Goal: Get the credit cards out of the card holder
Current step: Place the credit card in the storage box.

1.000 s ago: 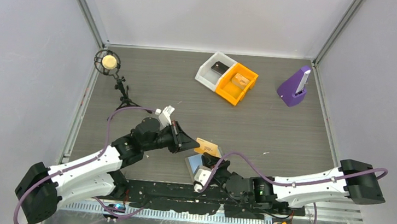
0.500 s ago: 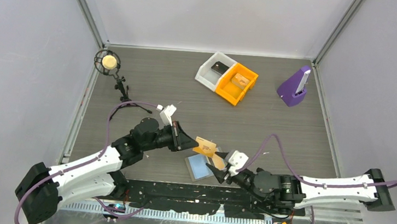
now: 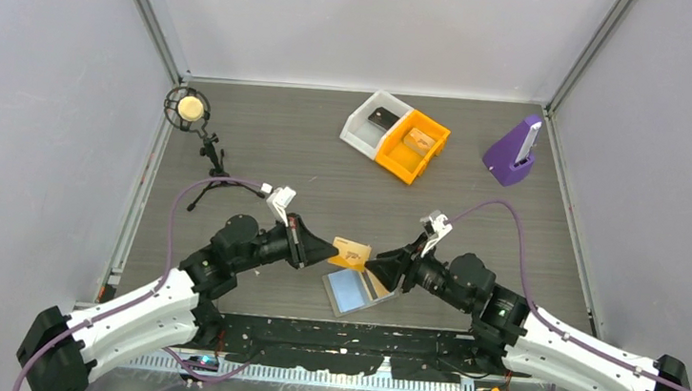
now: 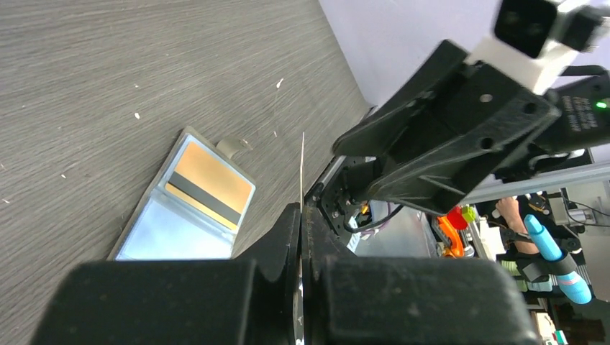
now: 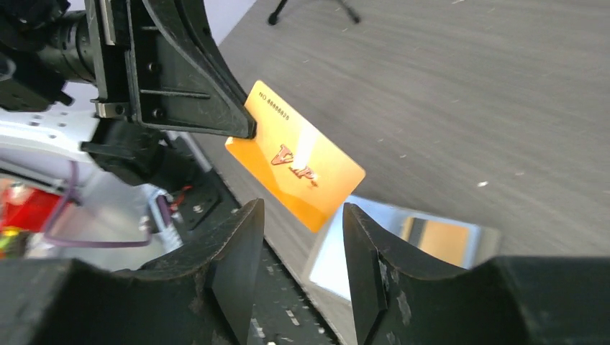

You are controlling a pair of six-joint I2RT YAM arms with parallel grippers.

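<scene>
Here the left gripper (image 3: 333,249) pinches an orange card (image 3: 353,252). The right gripper (image 3: 374,267), jaws apart, faces it over the open card holder (image 3: 352,293).

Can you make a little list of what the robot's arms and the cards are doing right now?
Left jaws: shut on a flat orange plastic card, above the grey wood-grain table
Right jaws: open, close to that card's free end
Grey bifold card holder: open flat on the table
Inside it: another orange card with a dark stripe
</scene>
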